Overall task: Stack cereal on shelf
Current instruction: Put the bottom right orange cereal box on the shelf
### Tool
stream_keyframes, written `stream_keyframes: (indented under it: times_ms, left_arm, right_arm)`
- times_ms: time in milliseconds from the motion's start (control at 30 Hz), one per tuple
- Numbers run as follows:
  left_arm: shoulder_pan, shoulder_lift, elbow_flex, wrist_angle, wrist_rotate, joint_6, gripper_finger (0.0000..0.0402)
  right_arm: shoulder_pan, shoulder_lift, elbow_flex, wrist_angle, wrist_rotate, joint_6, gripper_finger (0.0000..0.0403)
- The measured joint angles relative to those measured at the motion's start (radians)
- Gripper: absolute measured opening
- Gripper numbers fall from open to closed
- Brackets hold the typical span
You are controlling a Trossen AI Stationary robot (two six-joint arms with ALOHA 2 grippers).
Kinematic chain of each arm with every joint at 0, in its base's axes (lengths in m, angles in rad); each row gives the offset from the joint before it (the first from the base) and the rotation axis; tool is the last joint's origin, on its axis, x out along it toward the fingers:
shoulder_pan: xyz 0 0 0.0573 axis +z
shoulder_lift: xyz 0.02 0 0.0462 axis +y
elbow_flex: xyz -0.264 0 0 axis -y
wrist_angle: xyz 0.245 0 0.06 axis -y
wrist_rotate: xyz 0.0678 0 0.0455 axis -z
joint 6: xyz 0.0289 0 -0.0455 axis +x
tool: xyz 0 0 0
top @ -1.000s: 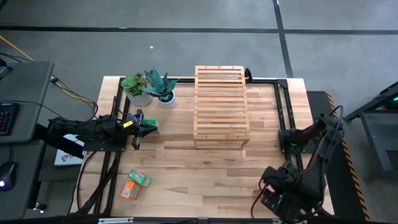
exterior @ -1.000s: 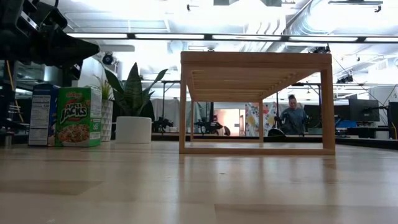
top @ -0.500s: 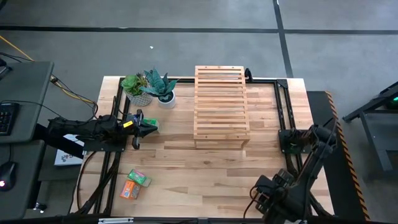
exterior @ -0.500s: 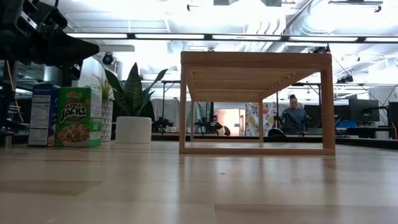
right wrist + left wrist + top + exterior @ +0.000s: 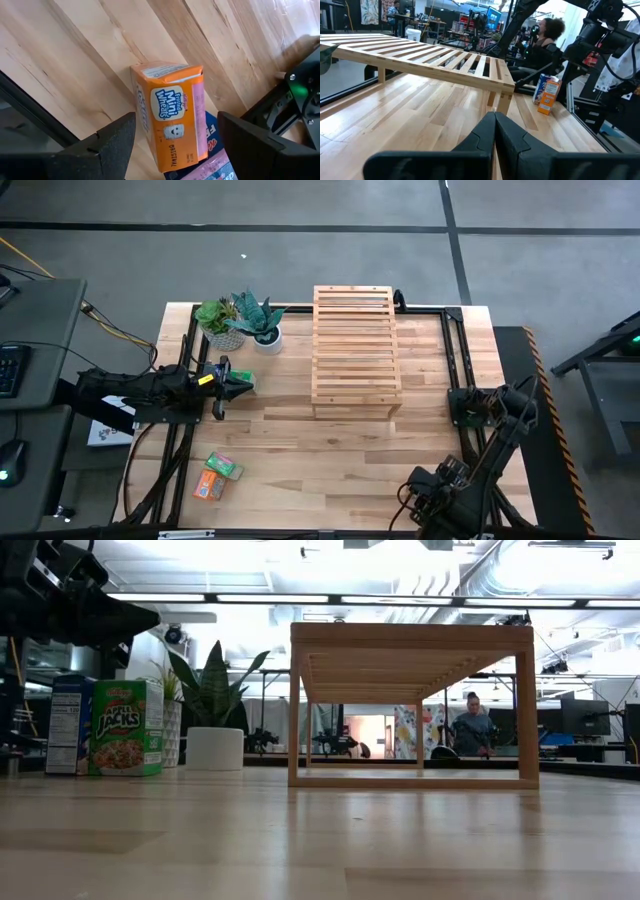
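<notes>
The shelf [image 5: 355, 345], a light slatted wooden rack, stands on its legs at the table's far middle. An orange cereal box [image 5: 170, 117] stands upright near the table's near right corner, a blue box [image 5: 212, 150] close beside it. My right gripper [image 5: 175, 127] points down over the orange box, open, one finger on either side and apart from it. The same orange box [image 5: 548, 95] shows in the left wrist view. My left gripper [image 5: 495, 132] is shut and level at the table's left, above a green box [image 5: 125, 727] and a blue box [image 5: 68, 725] that stand upright.
Two potted plants [image 5: 240, 320] stand left of the shelf. A green and an orange box [image 5: 218, 477] lie flat at the near left. Bare tabletop [image 5: 330, 450] lies between the shelf and the near edge. A person [image 5: 470, 727] is in the room beyond.
My right arm has swung down and toward the table's near edge, a little to the left, tipping more steeply downward.
</notes>
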State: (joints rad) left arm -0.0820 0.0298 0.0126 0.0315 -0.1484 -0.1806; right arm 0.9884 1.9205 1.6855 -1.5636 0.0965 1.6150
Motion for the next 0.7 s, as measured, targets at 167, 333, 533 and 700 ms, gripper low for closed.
stream_keyframes:
  times_ms: [167, 333, 533, 700]
  left_arm:
    - [0.0, 0.0, 0.0, 0.0, 0.0, 0.0, 0.0001]
    - [0.0, 0.0, 0.0, 0.0, 0.0, 0.0, 0.0001]
    - [0.0, 0.0, 0.0, 0.0, 0.0, 0.0, 0.0001]
    - [0.0, 0.0, 0.0, 0.0, 0.0, 0.0, 0.0001]
  right_arm:
    - [-0.002, 0.0, 0.0, -0.001, 0.008, 0.003, 0.0273]
    - [-0.011, 0.02, 0.0, -0.007, 0.0, 0.002, 0.0273]
    - [-0.031, 0.065, 0.0, -0.007, -0.047, -0.048, 0.0273]
    - [-0.051, 0.089, 0.0, -0.007, -0.07, -0.081, 0.0273]
